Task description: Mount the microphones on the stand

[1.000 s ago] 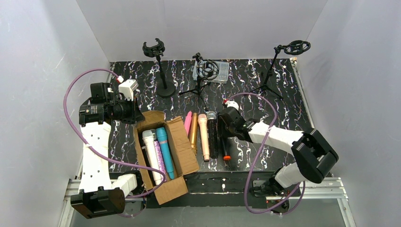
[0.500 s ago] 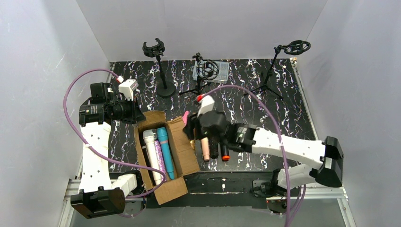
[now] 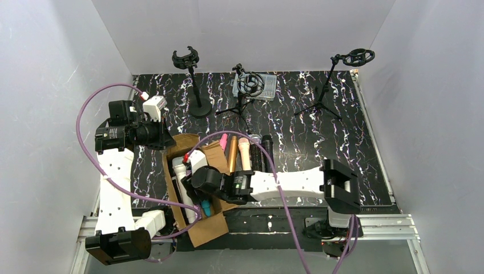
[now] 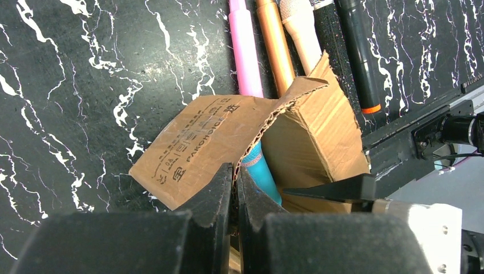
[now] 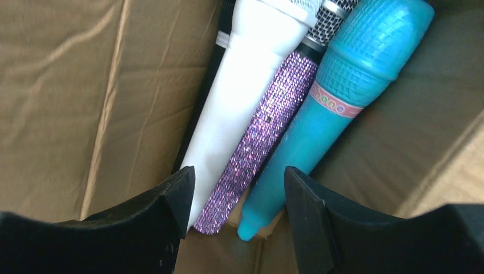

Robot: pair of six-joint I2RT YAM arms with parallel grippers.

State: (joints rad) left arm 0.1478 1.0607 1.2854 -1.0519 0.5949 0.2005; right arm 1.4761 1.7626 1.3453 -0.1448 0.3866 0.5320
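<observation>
An open cardboard box holds a white microphone, a purple glitter microphone and a teal-blue microphone side by side. My right gripper is open and empty just above their tail ends, its jaws straddling the purple and teal ones; it also shows in the top view. My left gripper is shut on the box's flap. Pink, gold, peach and two black microphones lie on the table right of the box.
Three empty stands are at the back: a round-base one, a middle tripod and a right tripod. A clear plastic compartment case lies behind the middle tripod. White walls enclose the black marbled table.
My right arm has swung left from the row of microphones on the table to above the box, gripper open. The left arm has held still on the flap.
</observation>
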